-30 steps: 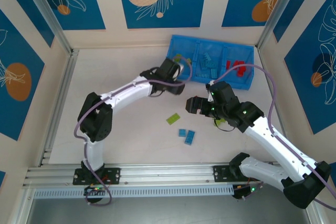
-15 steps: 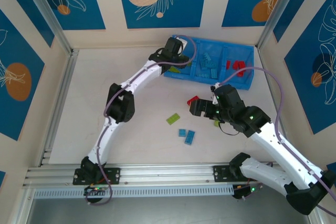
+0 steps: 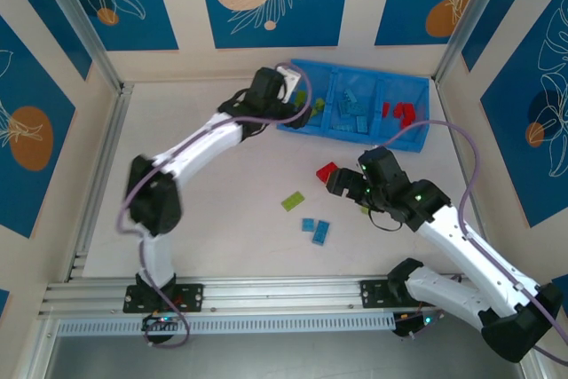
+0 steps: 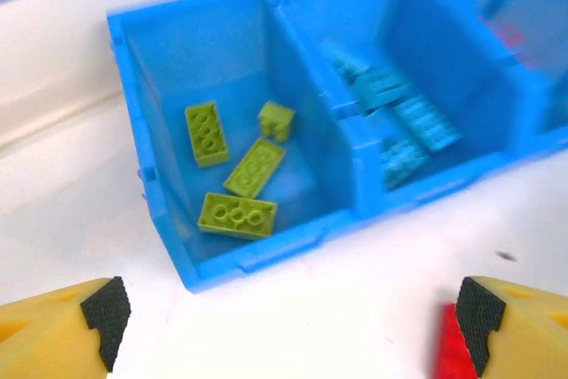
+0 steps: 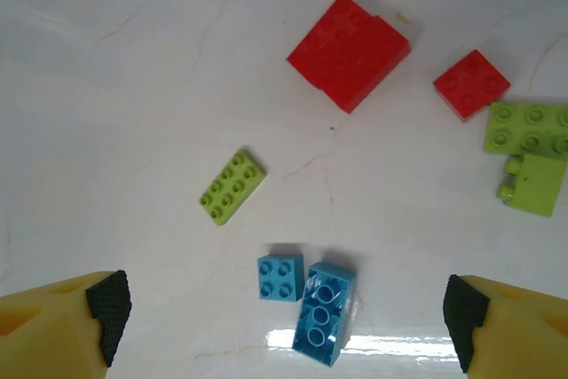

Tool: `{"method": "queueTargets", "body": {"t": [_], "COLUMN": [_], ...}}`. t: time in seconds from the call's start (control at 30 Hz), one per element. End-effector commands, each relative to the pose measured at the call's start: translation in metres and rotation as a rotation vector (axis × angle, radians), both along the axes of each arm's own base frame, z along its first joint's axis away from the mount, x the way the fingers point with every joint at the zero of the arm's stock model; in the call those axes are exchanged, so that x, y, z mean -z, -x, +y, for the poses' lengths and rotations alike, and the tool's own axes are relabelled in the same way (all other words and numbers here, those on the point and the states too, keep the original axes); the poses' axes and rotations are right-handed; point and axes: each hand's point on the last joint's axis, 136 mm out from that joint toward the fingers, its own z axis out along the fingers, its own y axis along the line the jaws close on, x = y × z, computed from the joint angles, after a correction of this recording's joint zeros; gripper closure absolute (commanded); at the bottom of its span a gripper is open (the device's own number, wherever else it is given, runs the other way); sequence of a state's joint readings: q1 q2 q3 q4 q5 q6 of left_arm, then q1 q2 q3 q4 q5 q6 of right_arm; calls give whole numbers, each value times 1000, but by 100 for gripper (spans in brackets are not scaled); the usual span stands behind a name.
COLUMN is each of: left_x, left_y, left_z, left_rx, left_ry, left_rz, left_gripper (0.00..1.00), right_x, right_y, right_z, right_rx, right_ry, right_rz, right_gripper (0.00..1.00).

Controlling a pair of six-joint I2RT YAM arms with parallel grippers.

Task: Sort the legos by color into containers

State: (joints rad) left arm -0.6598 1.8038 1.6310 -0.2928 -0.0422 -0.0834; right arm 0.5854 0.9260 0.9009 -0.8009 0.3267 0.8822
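Both claws are released, nothing in either. Your left gripper hangs over the table at the near wall of the tray, facing the end compartment with four lime bricks. Light blue bricks sit in the middle one. Your right gripper hangs over the loose legos: lime 2x4, blue square, blue long brick, big red, small red.

Handling, my read: hard, light, glossy plastic. No give, so a skewed pinch will squirt it out. Take the flat long sides, across the short width, below the studs.

Lime 2x4 lies flat, studs up. Its long axis is diagonal in the right wrist view, lower-left to upper-right, so you'd rotate the wrist to close square to it. Blue long brick runs nearly up-down, right beside the blue square; touching or not, can't tell.
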Motion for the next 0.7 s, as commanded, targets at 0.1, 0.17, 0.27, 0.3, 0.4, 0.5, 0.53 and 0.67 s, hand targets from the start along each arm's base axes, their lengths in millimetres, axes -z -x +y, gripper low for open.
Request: {"method": "queueTargets", "body": {"t": [0.1,0.17,0.27,0.3,0.4,0.5,0.53,0.67], "left_x": [-18,0,18,23,34,46,50,69], "left_y": [125,157,193,203,221,217,217,212], "left_z": [35,56,83,90,109,124,125,133], "left_rx": [196,205,206,212,215,146,144,101], "left_ry": [122,114,102,96,52,26,27,10], "left_rz": [-69,-44,-13,-4,-2,-35,-43,-80], "left_gripper": [0,0,0,0,0,0,0,0], "right_x": [37,52,61,61,63,81,88,117], "right_y": [-28,-39,-63,-73,-98,-115,-118,-116], "right_z": [15,19,28,27,19,9,11,19], "right_rx": [31,47,-19,-81,-217,-314,-367,-538], "right_ry": [-17,-17,-16,46,327,499,520,563], "right_rz": [114,154,169,131,-31,-22,6,112], "right_gripper": [6,6,7,8,8,7,7,5]}}
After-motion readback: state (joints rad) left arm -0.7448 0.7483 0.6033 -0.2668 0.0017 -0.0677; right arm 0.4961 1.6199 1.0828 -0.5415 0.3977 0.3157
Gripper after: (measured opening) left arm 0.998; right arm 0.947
